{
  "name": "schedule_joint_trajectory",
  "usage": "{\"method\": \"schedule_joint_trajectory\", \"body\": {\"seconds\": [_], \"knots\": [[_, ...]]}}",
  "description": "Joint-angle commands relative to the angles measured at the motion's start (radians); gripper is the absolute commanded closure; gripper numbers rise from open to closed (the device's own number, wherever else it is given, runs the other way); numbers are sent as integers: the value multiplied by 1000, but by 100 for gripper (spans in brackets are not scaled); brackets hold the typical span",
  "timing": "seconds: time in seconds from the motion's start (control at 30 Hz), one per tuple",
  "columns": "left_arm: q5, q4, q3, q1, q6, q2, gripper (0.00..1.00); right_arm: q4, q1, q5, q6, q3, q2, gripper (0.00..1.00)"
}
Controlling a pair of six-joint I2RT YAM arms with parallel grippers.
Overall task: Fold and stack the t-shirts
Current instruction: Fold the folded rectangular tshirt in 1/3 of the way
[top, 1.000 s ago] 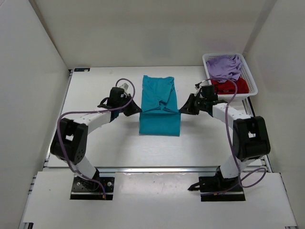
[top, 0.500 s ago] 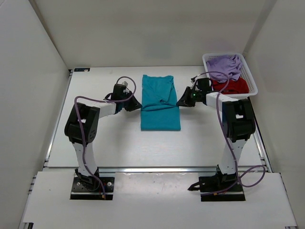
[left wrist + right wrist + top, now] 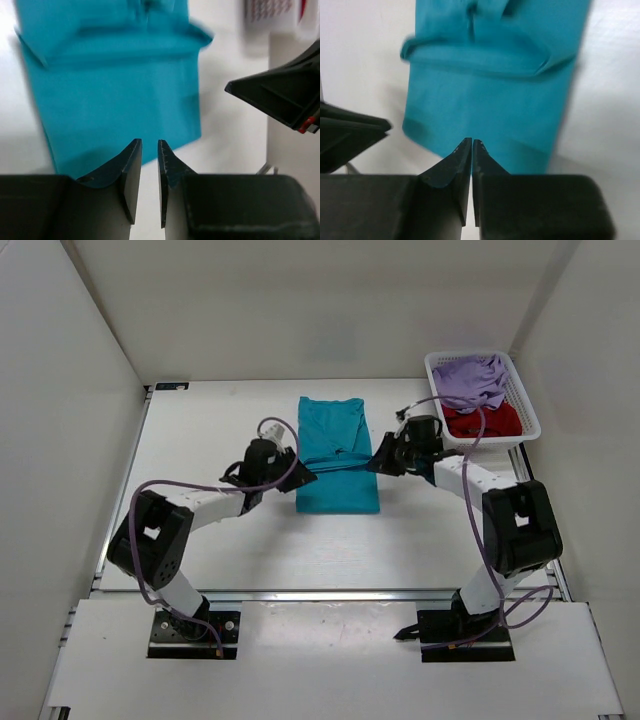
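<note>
The teal t-shirt [image 3: 338, 455] lies folded in the middle of the table, a crosswise fold ridge across it; it also fills the left wrist view [image 3: 120, 95] and the right wrist view [image 3: 495, 95]. My left gripper [image 3: 303, 476] [image 3: 150, 142] sits at the shirt's near-left edge, jaws parted by a narrow gap, nothing between them. My right gripper [image 3: 375, 462] [image 3: 472, 140] is at the shirt's right edge, jaws barely apart and empty. The lavender t-shirt [image 3: 470, 378] and dark red t-shirt [image 3: 482, 421] lie in the basket.
The white mesh basket [image 3: 527, 410] stands at the back right corner, close behind the right arm. White walls close the table on three sides. Purple cables loop over both arms. The other gripper's black tip shows in each wrist view.
The left gripper has opened a little beside the teal shirt, whose near part now lies flat. The left gripper has slid nearer along the shirt's left edge; the right shifted slightly.
</note>
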State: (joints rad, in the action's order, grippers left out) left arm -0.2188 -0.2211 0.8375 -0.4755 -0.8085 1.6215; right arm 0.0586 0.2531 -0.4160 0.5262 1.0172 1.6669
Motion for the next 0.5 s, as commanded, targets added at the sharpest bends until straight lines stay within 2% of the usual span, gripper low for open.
{"method": "schedule_joint_trajectory", "body": {"seconds": [0.0,0.03,0.27,0.37,0.47], "knots": [[18,-27,-83,-32,-3,20,70,-54,49,22,3,-91,7,97],[3,-30,-89,-31,-4,31,71,-40,55,23,0,-103,16,100],[7,-6,-207,-23,29,51,74,-103,74,34,21,-262,5,100],[29,28,-290,-23,48,-15,74,-112,94,45,35,-357,-48,100],[55,32,-435,-29,55,-147,75,-151,126,0,67,-486,-128,100]]}}
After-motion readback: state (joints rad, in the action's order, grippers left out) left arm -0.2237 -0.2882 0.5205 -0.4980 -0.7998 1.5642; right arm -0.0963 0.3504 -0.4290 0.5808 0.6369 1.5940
